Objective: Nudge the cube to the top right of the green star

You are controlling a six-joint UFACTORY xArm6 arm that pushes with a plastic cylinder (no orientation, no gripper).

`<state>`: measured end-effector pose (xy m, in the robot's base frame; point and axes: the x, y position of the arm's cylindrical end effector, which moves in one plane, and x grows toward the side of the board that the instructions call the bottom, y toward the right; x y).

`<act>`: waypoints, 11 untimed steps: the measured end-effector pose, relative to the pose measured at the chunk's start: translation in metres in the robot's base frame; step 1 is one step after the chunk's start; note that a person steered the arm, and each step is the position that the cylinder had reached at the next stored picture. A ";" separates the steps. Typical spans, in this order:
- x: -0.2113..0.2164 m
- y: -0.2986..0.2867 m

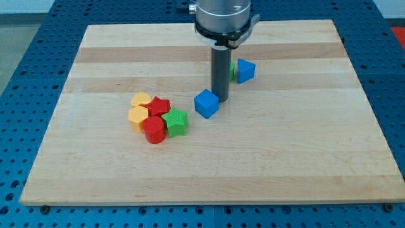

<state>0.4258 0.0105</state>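
Observation:
A blue cube (206,104) sits near the board's middle, up and to the right of the green star (175,121). The green star lies at the right end of a cluster with a red cylinder (154,130), a red star (159,106) and two yellow blocks (140,100) (138,115). My tip (221,99) stands just to the right of the blue cube, touching or nearly touching its upper right side. A second blue block (245,70) lies further up right, with a green block (232,69) mostly hidden behind my rod.
The wooden board (304,158) lies on a blue perforated table. The arm's grey housing (223,18) hangs over the board's top edge.

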 end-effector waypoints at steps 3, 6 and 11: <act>0.000 0.014; 0.019 0.018; 0.042 -0.010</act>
